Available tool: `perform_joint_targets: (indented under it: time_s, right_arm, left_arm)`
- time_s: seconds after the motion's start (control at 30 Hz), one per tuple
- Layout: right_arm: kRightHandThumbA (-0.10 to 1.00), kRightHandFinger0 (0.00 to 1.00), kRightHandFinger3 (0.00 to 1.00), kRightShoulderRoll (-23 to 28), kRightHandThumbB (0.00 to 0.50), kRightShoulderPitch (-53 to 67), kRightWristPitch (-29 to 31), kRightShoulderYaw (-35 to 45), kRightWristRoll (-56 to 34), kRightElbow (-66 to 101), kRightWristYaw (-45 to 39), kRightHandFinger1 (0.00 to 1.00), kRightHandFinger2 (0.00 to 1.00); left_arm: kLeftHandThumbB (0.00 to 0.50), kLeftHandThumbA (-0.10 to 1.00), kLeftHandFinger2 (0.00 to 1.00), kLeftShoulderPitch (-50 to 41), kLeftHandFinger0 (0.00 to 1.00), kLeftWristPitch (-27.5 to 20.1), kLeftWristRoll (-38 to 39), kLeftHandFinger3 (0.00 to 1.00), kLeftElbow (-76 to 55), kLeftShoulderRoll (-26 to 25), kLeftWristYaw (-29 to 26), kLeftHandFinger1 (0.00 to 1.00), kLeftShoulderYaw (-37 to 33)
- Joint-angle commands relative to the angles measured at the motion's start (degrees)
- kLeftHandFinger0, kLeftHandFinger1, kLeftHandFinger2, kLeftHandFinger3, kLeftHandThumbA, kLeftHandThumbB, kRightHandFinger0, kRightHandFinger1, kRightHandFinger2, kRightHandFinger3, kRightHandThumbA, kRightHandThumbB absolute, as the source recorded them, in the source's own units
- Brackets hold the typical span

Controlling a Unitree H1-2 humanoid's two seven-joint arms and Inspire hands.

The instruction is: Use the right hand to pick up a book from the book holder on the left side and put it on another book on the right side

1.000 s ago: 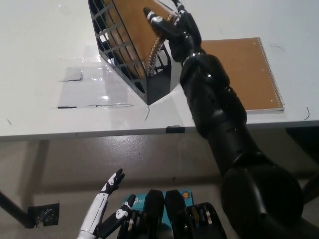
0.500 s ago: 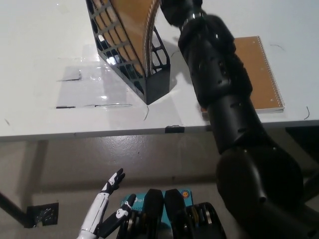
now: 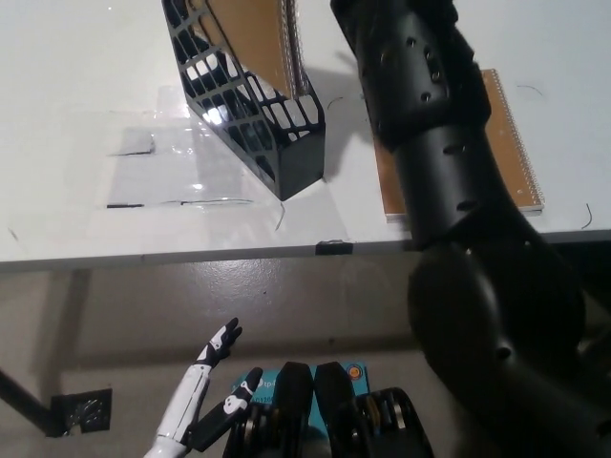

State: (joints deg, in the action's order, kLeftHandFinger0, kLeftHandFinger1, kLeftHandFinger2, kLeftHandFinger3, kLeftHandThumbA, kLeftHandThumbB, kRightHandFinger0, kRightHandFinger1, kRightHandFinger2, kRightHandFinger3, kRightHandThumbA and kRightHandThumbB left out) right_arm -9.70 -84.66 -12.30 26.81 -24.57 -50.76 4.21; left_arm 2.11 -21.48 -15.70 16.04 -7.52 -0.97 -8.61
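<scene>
White table (image 3: 76,86); book (image 3: 253,38) being lifted out of holder (image 3: 253,119); right hand out of frame.

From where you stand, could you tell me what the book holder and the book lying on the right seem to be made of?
Book holder: probably rigid black plastic, moulded as an open lattice with a slight sheen. Book on the right: matte brown card-like cover with a metal-looking spiral binding along its right edge.

A brown book (image 3: 260,38) is being lifted out of the black holder (image 3: 250,105) on the white table (image 3: 76,124). Another book (image 3: 506,134) lies flat nearby.
</scene>
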Motion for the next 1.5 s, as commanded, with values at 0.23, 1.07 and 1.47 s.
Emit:
perform_joint_targets:
  time_s: [0.23, 1.07, 1.47]
  right_arm:
    - [-0.10, 0.00, 1.00, 4.8, 0.055, -13.6, -3.0, 7.6, -10.7, -0.1, 1.5, 0.15, 0.73]
    - [-0.10, 0.00, 1.00, 18.4, 0.034, -5.7, -12.5, 13.4, -18.1, 0.5, 0.1, 0.11, 0.67]
    - [-0.10, 0.00, 1.00, 22.4, 0.028, -2.5, -14.5, 13.7, -18.7, -5.8, -3.0, 0.20, 0.69]
  left_arm:
    - [0.169, 0.74, 1.00, 0.4, 0.98, -2.6, -0.5, 1.00, -0.6, -0.4, -0.3, 1.00, -0.3]
    - [0.160, 0.77, 1.00, -1.0, 0.98, -2.1, -0.6, 1.00, 0.1, -0.5, -0.5, 1.00, -0.3]
    - [0.171, 0.76, 1.00, -1.5, 0.98, -2.6, -0.8, 1.00, 0.4, -0.3, -1.0, 0.99, -0.2]
